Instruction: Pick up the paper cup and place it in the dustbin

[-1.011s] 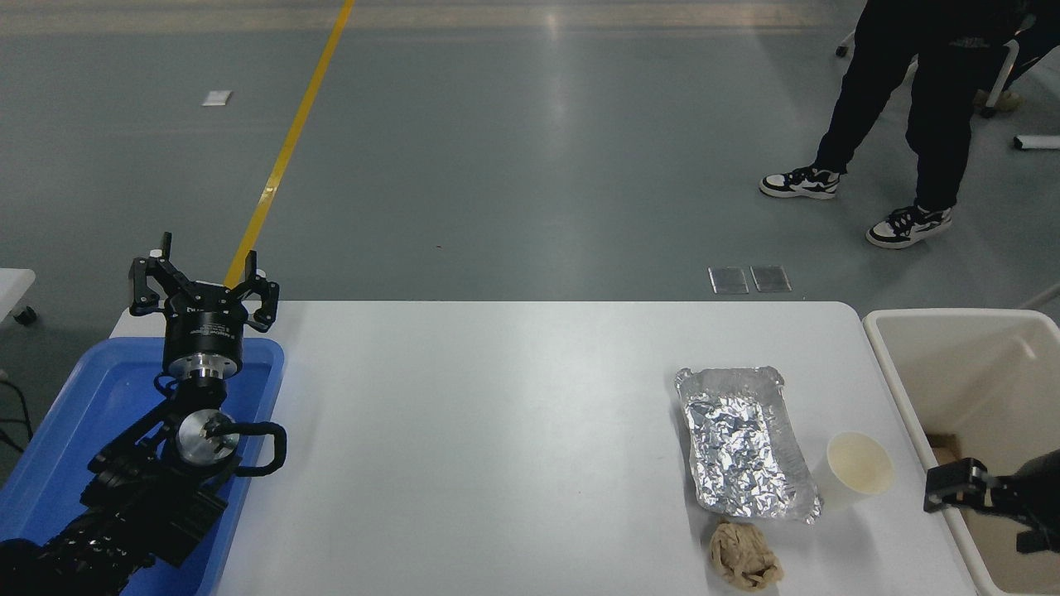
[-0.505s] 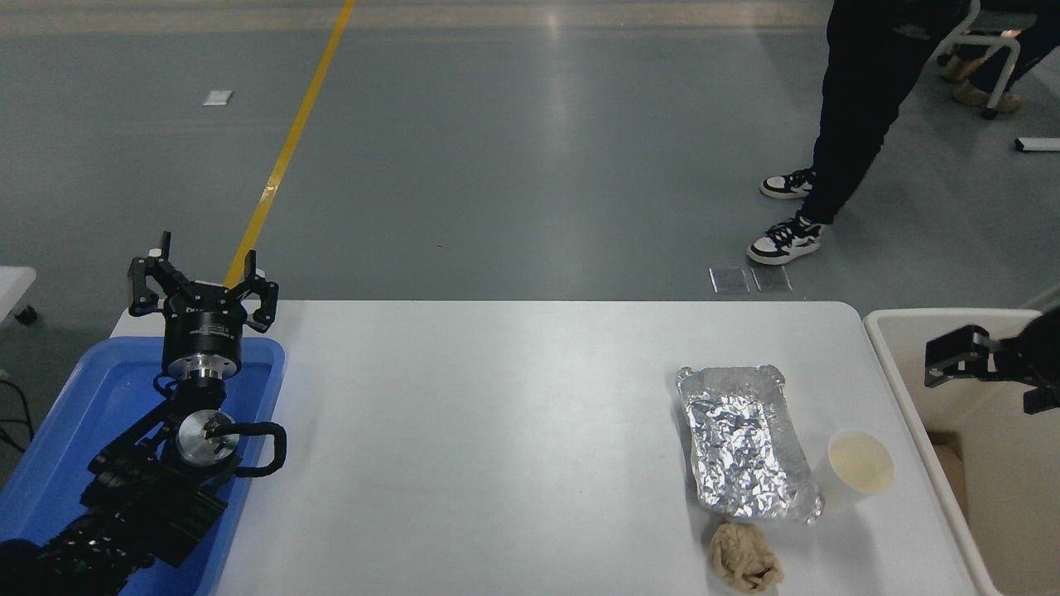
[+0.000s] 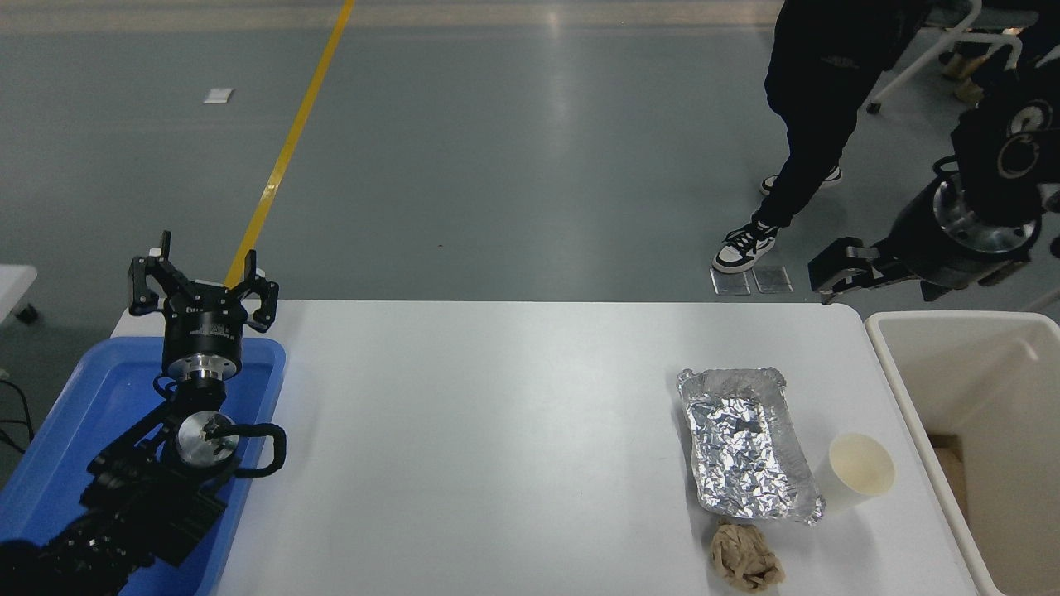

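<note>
- The right gripper (image 3: 832,275) shows only a blocky black fingertip end; whether its fingers are wide or narrow cannot be told from this angle.
- The left gripper (image 3: 201,284) has its fingers spread wide and holds nothing.
- The right arm comes in from the right edge, raised high, with its silver wrist ring facing the camera and the gripper pointing left, above the table's (image 3: 497,430) far right corner.
- The left arm is at the lower left, over a blue tray (image 3: 58,414), gripper pointing away from the camera.
- The cup (image 3: 859,470) stands upright on the table near its right edge, mouth open upward, well apart from the right gripper and nearer the camera than it.
- A foil tray (image 3: 745,443) lies just left of the cup, touching or almost touching it.
- A brown paper wad (image 3: 745,556) sits just in front of the foil tray.
- The bin (image 3: 886,348) stands right of the table, close beside the cup; something brown lies at its bottom.
- Beyond the table is a grey floor with a yellow line (image 3: 286,149).
- A person's legs (image 3: 807,124), in dark trousers and black-and-white shoes, stand at the far right.
</note>
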Robot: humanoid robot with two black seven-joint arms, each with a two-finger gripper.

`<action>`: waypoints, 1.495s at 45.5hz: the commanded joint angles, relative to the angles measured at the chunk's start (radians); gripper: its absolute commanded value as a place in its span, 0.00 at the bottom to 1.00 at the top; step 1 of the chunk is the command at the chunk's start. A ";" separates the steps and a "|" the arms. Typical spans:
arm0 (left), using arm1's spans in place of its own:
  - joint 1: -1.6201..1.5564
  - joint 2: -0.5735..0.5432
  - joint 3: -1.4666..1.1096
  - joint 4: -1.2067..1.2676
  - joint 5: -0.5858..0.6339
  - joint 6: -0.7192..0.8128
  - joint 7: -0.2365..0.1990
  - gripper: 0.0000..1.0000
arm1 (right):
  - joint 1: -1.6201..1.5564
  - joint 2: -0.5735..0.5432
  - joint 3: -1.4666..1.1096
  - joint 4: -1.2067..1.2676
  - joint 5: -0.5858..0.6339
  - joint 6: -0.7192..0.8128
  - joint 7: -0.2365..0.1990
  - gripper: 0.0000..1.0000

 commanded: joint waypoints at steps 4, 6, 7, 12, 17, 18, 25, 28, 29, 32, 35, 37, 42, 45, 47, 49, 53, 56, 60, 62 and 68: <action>0.000 0.000 0.000 0.000 0.000 0.000 0.001 0.99 | 0.142 0.042 0.061 0.084 0.088 0.146 0.006 1.00; 0.000 0.000 0.000 0.000 0.000 0.000 0.001 0.99 | 0.141 0.047 0.077 0.088 0.110 0.159 0.006 1.00; 0.000 0.000 0.000 0.000 0.000 0.000 -0.001 0.99 | 0.141 0.048 0.080 0.091 0.125 0.163 0.006 1.00; 0.000 0.000 0.000 0.000 0.000 0.000 0.001 0.99 | 0.139 0.044 0.100 0.096 0.219 0.209 0.035 1.00; 0.000 0.000 0.000 0.000 0.000 -0.002 0.001 0.99 | 0.131 0.031 0.098 0.088 0.225 0.229 0.049 1.00; 0.000 0.000 0.000 0.000 0.000 -0.002 0.001 0.99 | 0.125 0.027 0.094 0.087 0.224 0.229 0.049 1.00; 0.000 0.000 0.000 0.000 0.002 -0.002 0.001 0.99 | 0.075 0.011 0.063 0.078 0.139 0.229 0.049 1.00; 0.000 0.000 0.000 0.000 0.002 -0.002 0.001 0.99 | 0.064 0.008 0.040 0.073 0.092 0.229 0.049 1.00; 0.000 0.000 0.000 0.000 0.002 -0.002 0.001 0.99 | 0.059 0.005 0.036 0.073 0.082 0.229 0.049 1.00; 0.000 0.000 0.000 0.000 0.002 -0.002 0.001 0.99 | 0.055 -0.010 0.031 0.073 0.061 0.229 0.049 1.00; 0.000 0.000 0.000 0.000 0.002 -0.002 0.001 0.99 | 0.038 -0.024 0.029 0.072 0.038 0.229 0.047 1.00; 0.000 0.000 0.000 0.000 0.000 -0.002 0.001 0.99 | 0.035 -0.030 0.031 0.070 0.013 0.229 0.047 1.00; 0.000 0.000 0.000 0.000 0.000 0.000 0.001 0.99 | -0.010 -0.054 0.029 0.049 -0.048 0.196 0.047 1.00; 0.000 0.000 0.000 0.000 0.000 0.000 0.001 0.99 | -0.056 -0.077 0.029 0.047 -0.111 0.168 0.047 1.00; 0.000 0.000 0.000 0.000 0.000 0.000 0.001 0.99 | -0.094 -0.097 0.026 0.044 -0.161 0.151 0.047 1.00; 0.000 0.000 0.000 0.000 0.000 0.000 0.001 0.99 | -0.132 -0.113 0.014 0.027 -0.224 0.137 0.047 1.00; 0.000 0.000 0.000 0.000 0.000 0.000 0.001 0.99 | -0.218 -0.139 -0.004 -0.033 -0.318 0.090 0.047 1.00; 0.000 0.000 0.000 0.000 0.000 0.000 0.001 0.99 | -0.287 -0.150 -0.004 -0.066 -0.355 0.041 0.047 1.00; 0.000 0.000 0.000 0.000 0.000 0.000 -0.001 0.99 | -0.370 -0.154 -0.004 -0.114 -0.359 -0.005 0.047 1.00; 0.000 0.000 0.000 0.000 0.000 -0.002 0.001 0.99 | -0.411 -0.159 0.000 -0.140 -0.359 -0.019 0.047 1.00; 0.000 0.000 0.000 0.000 0.000 -0.002 0.001 0.99 | -0.549 -0.171 0.029 -0.234 -0.378 -0.051 0.047 1.00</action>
